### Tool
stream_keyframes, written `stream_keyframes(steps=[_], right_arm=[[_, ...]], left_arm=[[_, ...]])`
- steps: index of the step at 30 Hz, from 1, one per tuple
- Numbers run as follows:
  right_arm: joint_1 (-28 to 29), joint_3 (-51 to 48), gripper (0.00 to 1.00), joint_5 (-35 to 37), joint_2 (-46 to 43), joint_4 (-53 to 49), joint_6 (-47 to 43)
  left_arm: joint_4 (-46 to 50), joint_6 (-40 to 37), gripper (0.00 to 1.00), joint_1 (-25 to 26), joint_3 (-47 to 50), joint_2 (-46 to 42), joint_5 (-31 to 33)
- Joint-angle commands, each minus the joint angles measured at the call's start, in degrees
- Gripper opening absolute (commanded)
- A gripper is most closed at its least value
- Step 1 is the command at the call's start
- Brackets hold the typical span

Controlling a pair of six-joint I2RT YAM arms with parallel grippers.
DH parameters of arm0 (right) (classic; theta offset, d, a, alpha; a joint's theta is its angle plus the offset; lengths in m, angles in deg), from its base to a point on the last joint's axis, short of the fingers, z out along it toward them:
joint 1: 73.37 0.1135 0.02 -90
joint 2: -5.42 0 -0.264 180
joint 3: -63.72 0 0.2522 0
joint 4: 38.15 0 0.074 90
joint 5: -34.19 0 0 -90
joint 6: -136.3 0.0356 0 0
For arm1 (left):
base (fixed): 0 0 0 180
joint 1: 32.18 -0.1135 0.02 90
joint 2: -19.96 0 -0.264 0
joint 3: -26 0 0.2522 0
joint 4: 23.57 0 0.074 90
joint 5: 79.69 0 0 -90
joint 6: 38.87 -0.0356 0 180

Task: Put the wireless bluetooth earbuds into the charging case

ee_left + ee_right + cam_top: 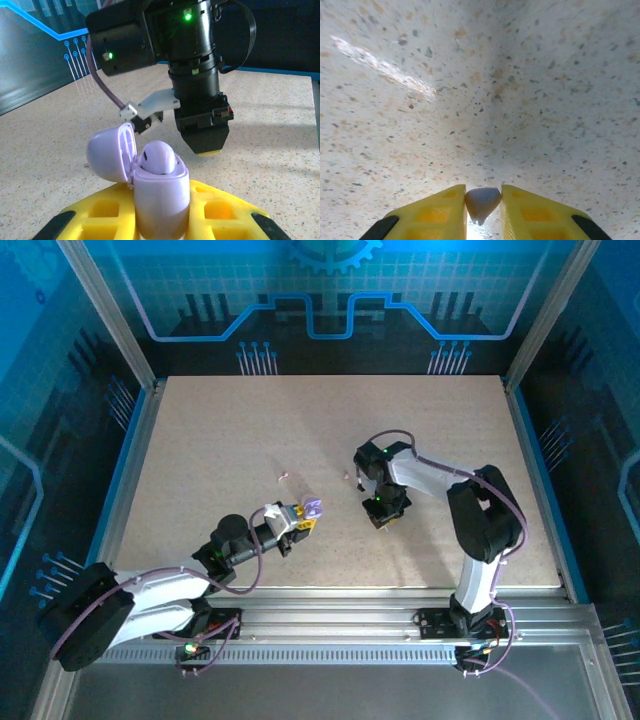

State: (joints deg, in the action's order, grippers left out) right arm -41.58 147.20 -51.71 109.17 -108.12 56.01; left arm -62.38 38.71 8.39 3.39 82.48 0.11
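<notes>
- Now my right gripper (pixel 483 196) pinches a pale earbud (pixel 481 204) at its fingertips, low over the speckled tabletop (pixel 520 75).
- Meanwhile my left gripper (pixel 297 518) clamps the lilac charging case (pixel 161 192), lid swung open.
- I judge: lift straight, carry across, line the bud over a free well, lower slowly; the tip pinch may let it twist.
- Blue-lit panels (pixel 320 300) wall the bench.

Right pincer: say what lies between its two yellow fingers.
A pale earbud lies there, pinched by the right pincer between its fingers. The right wrist view shows this, with speckled table behind.
</notes>
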Motion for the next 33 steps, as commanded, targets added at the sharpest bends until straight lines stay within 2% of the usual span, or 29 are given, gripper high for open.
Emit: stream_keyframes(steps=[1,7,21,33], right_arm=[[-0.55,-1.99,0.22,-2.25,-3.28,4.13,4.89],[-0.67,-5.77,0.22,-2.91,-7.18,11.03,9.74],[-0.59,-12.95,0.22,-4.09,-18.02,22.86,18.66],[1.28,-18.59,0.22,-6.94,-27.16,33.78,30.49]], left_arm=[[-1.39,-1.09,0.06,0.30,-1.36,1.81,0.91],[-3.50,-1.35,0.06,0.29,-2.47,5.68,2.19],[-8.90,-1.37,0.06,0.30,-6.48,15.43,0.53],[-13.36,-2.34,0.06,0.35,-7.77,19.51,0.73]])
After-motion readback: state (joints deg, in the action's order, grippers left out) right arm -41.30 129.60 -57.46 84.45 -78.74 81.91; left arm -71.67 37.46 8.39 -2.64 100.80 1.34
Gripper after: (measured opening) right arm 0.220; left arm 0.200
